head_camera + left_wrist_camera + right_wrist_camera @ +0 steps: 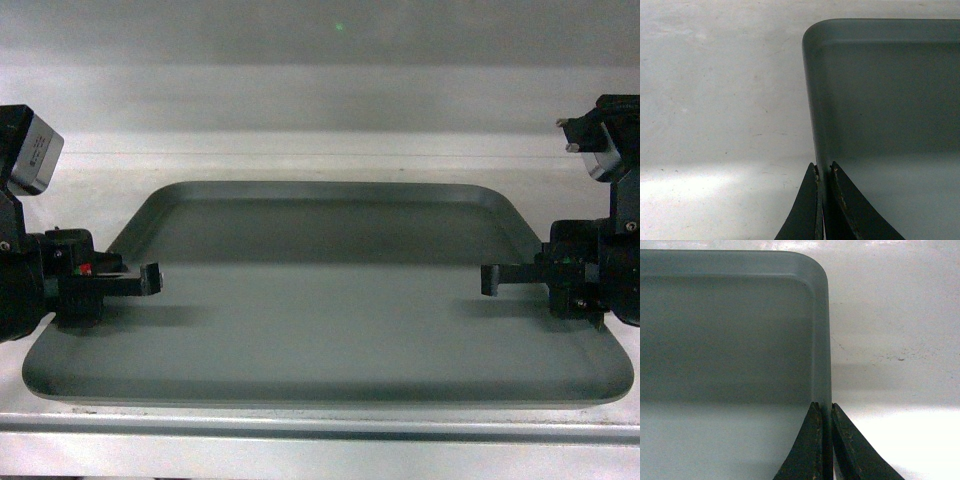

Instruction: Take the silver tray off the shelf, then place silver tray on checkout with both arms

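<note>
Left hand (pixel 823 172) and right hand (pixel 823 410) clamp the silver tray's (pixel 320 300) side rims on the shelf (pixel 320 430); wrist views show the pinch, arms cropped.

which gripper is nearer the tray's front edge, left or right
Neither clearly: the left gripper pinches the silver tray's left rim, the right gripper its right rim, about level.

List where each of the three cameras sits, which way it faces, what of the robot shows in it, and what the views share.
Head: on the robot, facing forward and down at the silver tray on the shelf; left gripper and right gripper at its short sides.
Left wrist: looks along its fingers, closed on the tray's left rim.
Right wrist: looks along its fingers, closed on the right rim.
Shared: all three show the tray and shelf.
</note>
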